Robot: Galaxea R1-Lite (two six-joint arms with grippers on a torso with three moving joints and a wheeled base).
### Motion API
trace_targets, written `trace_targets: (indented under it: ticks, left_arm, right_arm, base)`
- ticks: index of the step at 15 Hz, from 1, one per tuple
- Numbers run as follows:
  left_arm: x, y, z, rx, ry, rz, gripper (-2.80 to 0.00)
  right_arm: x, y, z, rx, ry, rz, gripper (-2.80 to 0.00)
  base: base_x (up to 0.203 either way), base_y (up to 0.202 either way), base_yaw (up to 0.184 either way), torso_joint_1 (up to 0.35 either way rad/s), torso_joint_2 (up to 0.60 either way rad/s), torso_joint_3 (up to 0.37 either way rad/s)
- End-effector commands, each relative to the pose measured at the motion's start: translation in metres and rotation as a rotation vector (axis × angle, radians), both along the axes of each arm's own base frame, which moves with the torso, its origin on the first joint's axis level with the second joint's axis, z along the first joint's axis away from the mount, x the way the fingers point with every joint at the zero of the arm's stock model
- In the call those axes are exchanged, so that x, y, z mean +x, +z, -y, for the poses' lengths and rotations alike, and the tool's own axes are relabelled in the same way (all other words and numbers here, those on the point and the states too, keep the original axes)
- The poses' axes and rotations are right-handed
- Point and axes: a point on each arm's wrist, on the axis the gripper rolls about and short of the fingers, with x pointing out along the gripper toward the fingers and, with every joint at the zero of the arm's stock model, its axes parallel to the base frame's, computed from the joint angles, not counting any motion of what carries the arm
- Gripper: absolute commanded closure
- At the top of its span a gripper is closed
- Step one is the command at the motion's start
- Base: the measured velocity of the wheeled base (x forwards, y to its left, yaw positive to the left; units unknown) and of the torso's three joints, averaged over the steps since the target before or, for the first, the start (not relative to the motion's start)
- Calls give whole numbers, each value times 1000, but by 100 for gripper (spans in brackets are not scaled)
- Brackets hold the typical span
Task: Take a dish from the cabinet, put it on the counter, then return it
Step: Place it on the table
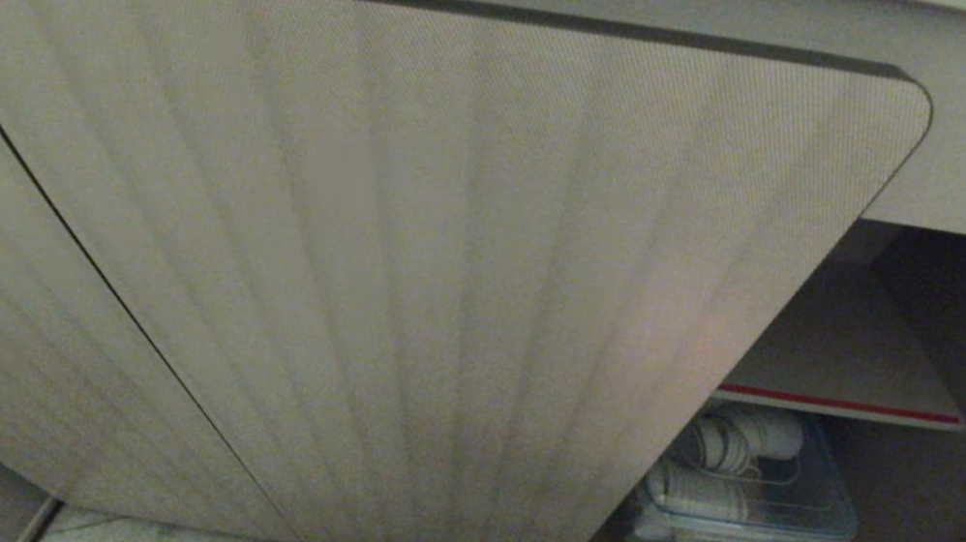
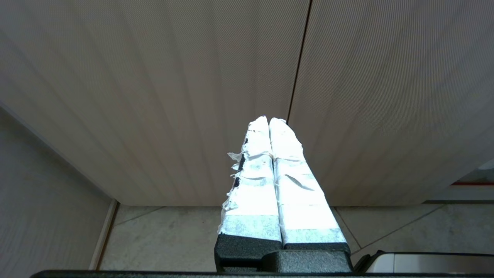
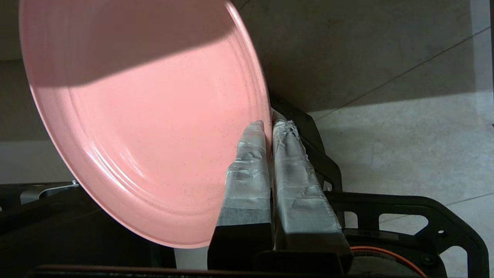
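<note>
Gripping the dish (image 3: 146,127) by its rim, the right end effector (image 3: 268,125) is closed on it, outside the open cabinet (image 1: 384,274), low above the floor (image 3: 405,143). Whether the bench step is done cannot be judged. The left end effector (image 2: 269,120) is parked, closed and empty.

I count one pink plate (image 3: 146,127), two fluted cabinet doors (image 1: 403,277) showing, two red-edged shelves (image 1: 843,405) inside, one clear lidded bin (image 1: 756,513) of white dishes I can't number, and two grippers.
</note>
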Motion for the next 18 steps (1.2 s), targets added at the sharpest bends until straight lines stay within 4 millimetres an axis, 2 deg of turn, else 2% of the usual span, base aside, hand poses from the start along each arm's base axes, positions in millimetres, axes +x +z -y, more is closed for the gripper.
trace_targets:
  ticks: [1, 18]
  left_arm:
    - [0, 0, 0, 0, 0, 1, 0]
    - [0, 0, 0, 0, 0, 1, 0]
  right_arm:
    - [-3, 1, 0, -2, 1, 24, 0]
    - [0, 3, 0, -12, 33, 32, 0]
  base:
    - [0, 0, 0, 0, 0, 0]
    - [0, 0, 0, 0, 0, 0]
